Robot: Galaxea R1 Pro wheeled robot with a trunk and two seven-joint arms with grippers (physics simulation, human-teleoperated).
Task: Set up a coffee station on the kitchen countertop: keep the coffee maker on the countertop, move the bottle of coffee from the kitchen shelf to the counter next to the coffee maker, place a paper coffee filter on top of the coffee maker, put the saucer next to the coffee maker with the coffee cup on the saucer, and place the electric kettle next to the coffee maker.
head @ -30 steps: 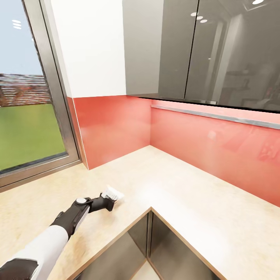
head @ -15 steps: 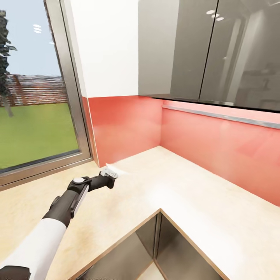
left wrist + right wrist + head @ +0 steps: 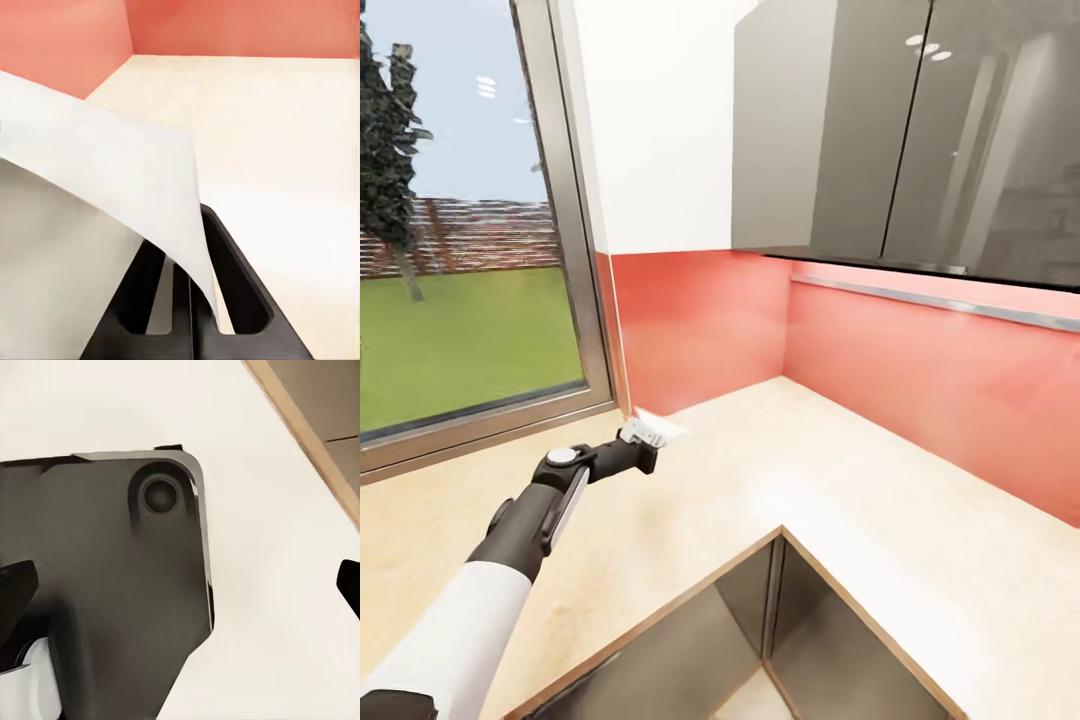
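Observation:
My left gripper is shut on the paper coffee filter, a white sheet that sticks out past the black fingers. It hangs just above the kitchen countertop, close to where the red wall meets the window frame. In the left wrist view the paper coffee filter curves over the left gripper, with the light kitchen countertop beyond. In the right wrist view the right gripper is open, with its dark fingertips far apart at the picture's edges.
A red backsplash runs behind the L-shaped worktop, with glossy grey wall cabinets above. A large window is on the left. Dark cabinet fronts meet at the inner corner. The right wrist view looks down on a dark robot plate over pale floor.
The head camera has turned left, so the whole picture has shifted right. My left gripper has carried the filter away from the counter's front edge, toward the wall by the window.

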